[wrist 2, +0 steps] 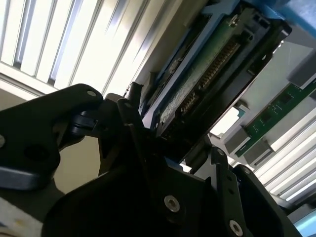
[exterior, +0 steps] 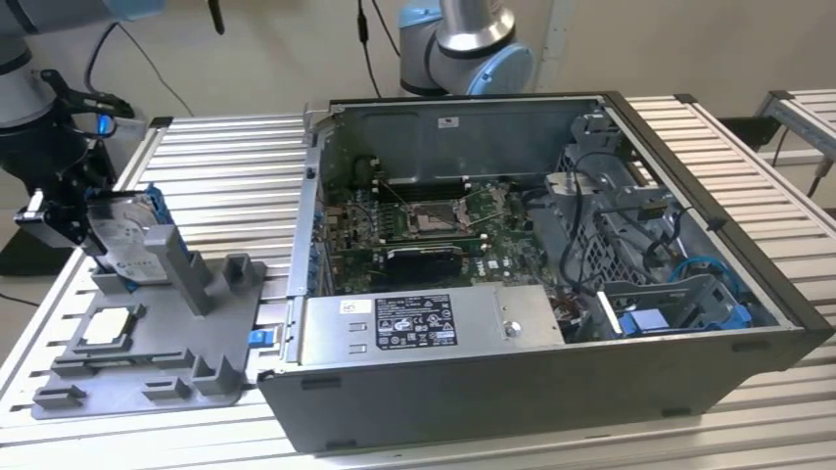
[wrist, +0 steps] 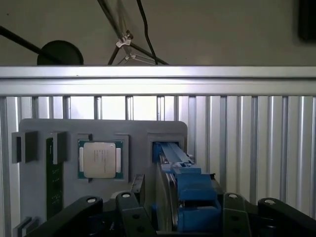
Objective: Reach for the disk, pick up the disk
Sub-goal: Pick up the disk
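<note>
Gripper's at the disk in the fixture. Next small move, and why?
Probably close on the disk: the gripper straddles it, jaws seemingly just clear on both sides, and it stands upright in the grey fixture, not yet lifted.

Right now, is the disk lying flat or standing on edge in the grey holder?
Standing on edge: the disk rises upright from a slot in the grey holder.
</note>
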